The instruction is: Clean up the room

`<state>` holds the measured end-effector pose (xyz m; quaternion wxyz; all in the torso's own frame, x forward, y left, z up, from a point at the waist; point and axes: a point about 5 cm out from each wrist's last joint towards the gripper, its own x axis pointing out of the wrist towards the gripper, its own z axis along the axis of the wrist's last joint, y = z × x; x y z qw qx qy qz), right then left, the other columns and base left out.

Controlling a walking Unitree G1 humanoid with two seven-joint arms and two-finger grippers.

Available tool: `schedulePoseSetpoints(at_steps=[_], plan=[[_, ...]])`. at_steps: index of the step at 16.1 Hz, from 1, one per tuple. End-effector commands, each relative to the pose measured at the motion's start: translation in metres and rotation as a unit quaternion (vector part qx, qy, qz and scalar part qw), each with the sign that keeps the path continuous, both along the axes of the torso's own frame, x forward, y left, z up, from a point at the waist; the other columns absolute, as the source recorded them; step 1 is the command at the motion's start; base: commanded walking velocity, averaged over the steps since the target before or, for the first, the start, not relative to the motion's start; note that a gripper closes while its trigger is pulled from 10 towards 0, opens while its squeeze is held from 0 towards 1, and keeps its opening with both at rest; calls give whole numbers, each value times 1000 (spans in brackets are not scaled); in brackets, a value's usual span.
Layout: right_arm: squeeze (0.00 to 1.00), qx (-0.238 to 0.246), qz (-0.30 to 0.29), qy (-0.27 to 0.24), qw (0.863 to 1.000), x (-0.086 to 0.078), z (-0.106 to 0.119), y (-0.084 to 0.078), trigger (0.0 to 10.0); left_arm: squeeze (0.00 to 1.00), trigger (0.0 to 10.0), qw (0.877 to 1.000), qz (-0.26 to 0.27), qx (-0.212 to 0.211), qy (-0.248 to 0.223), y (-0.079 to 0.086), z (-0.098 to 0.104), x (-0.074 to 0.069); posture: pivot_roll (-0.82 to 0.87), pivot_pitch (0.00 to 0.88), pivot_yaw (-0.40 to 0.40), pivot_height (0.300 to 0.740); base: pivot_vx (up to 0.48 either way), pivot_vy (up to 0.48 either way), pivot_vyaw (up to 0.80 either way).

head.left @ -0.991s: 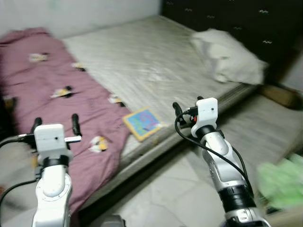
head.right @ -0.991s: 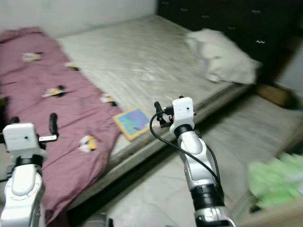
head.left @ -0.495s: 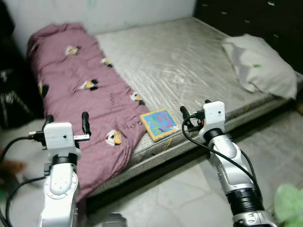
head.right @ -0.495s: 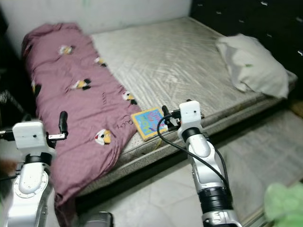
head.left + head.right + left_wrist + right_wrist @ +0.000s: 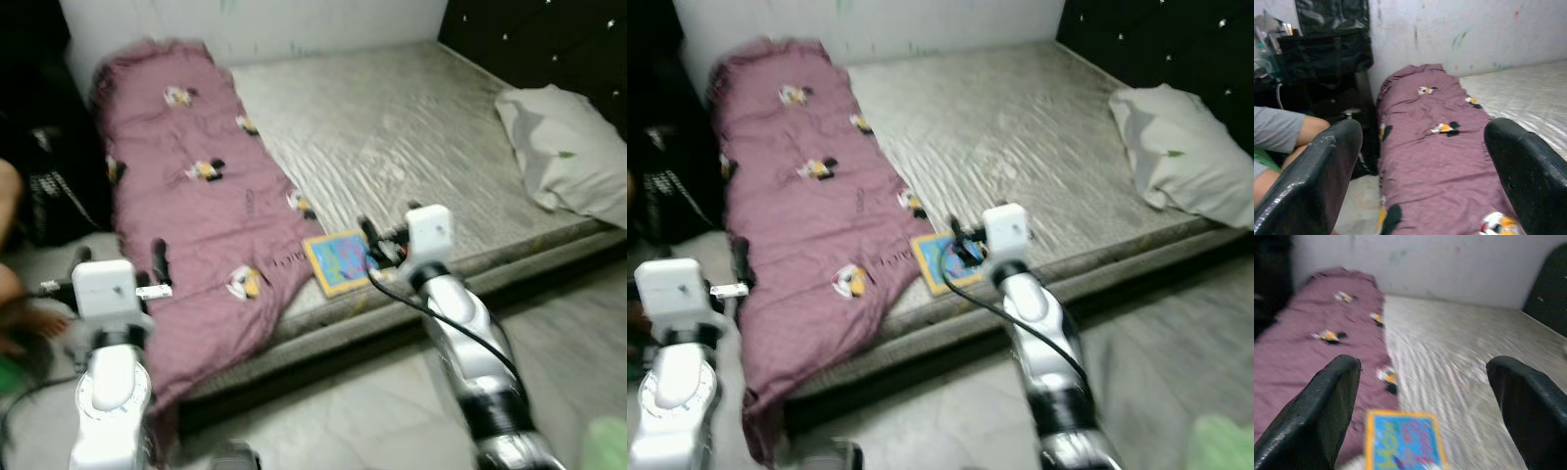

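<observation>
Right wrist view: book [image 5: 1403, 440] between open fingers [image 5: 1327, 411].

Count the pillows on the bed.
1. The pillow lies on the bare mattress at the headboard end, on the robot's right. The purple blanket covers the far left side; anything under it can't be seen.

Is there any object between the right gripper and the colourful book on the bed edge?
Nothing visible. The right gripper, fingers open, points level out over the book, which lies flat on the mattress beside the purple blanket, with open space between them.
</observation>
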<state>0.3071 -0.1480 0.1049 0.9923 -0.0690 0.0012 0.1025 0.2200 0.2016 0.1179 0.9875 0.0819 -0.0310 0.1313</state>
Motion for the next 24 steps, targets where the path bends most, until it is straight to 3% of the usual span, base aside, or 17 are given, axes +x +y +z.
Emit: schedulePoseSetpoints(at_steps=[1,7,14,24], plan=[[0,7,-12,-6,1000,1,3,-5,10000,0,10000,1000,-4,-3,-6,0,3,1,8,0,-56,740,0,0,0],[0,-1,-4,-11,1000,1,5,-2,10000,0,10000,999,-28,-13,-13,-6,5,3,3,0,-54,740,0,0,0],[0,-2,-3,-11,1000,2,5,-2,10000,0,10000,999,-38,-18,-15,-9,5,4,5,0,-56,740,278,0,0],[0,-9,-2,-15,1000,2,5,-2,10000,0,10000,1000,-16,-11,-11,-11,4,5,3,0,-56,740,172,0,0]])
